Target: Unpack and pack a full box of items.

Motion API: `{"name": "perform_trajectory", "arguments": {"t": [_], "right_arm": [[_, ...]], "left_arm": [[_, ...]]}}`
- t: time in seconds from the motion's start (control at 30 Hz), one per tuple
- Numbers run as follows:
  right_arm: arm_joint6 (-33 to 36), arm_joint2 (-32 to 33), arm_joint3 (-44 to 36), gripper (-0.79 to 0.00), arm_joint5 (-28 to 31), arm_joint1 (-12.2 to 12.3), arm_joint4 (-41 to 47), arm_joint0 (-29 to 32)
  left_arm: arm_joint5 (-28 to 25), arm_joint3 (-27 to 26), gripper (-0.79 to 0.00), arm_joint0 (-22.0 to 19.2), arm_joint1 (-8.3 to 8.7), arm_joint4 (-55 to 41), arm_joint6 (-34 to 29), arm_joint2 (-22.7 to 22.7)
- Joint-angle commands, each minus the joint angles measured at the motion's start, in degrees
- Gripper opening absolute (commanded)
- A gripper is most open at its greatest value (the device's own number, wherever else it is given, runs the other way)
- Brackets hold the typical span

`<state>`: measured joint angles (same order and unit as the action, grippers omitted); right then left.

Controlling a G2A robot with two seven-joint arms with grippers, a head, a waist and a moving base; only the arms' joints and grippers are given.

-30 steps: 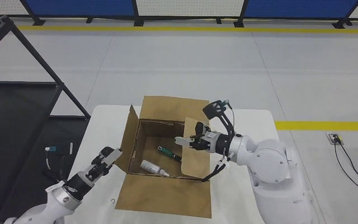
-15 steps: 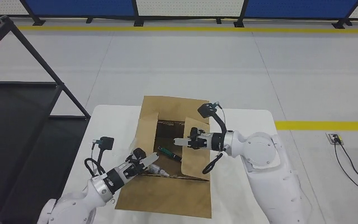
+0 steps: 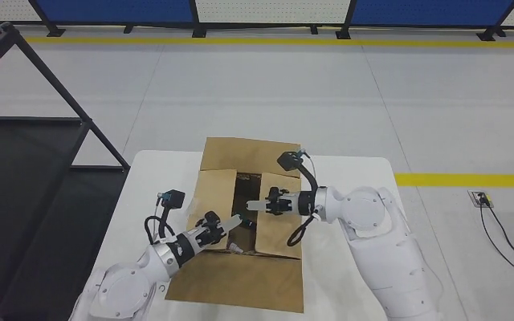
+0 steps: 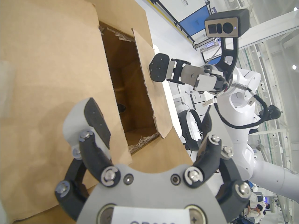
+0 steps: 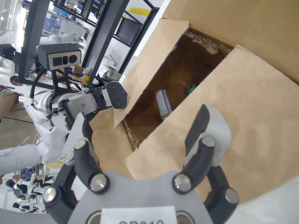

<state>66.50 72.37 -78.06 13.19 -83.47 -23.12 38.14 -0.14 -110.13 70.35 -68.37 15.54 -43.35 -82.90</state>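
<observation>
Two tools, both spread wide and holding nothing: I see my left tool (image 3: 233, 218) over the left flap of the cardboard box (image 3: 238, 281), my right tool (image 3: 255, 205) over its right flap. That box sits mid-surface (image 3: 347, 172); a white bottle (image 5: 163, 104) and a green item (image 5: 191, 88) lie inside.

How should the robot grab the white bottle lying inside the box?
Grip the white bottle across the middle of its round body, probably coming straight down through the gap between the flaps. It lies on its side on the cardboard box floor, long sides exposed.
</observation>
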Motion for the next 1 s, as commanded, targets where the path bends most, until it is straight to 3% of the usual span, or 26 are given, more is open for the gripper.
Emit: {"name": "perform_trajectory", "arguments": {"t": [0.0,0.37,0.97], "right_arm": [[-0.1,-0.5,1.2,0.000,0.1,0.1,0.4,-0.6],[-1.8,-4.1,5.9,0.000,-1.5,0.3,-0.3,-3.3],[-1.8,-5.0,6.5,0.000,-1.6,1.6,0.7,-3.6]], "left_arm": [[0.3,0.4,0.000,-0.2,0.06,-0.2,0.0,0.1],[2.9,1.5,0.000,-0.8,0.35,-1.4,0.0,0.6],[6.0,3.2,0.000,-1.7,0.71,0.6,1.5,2.9]]}}
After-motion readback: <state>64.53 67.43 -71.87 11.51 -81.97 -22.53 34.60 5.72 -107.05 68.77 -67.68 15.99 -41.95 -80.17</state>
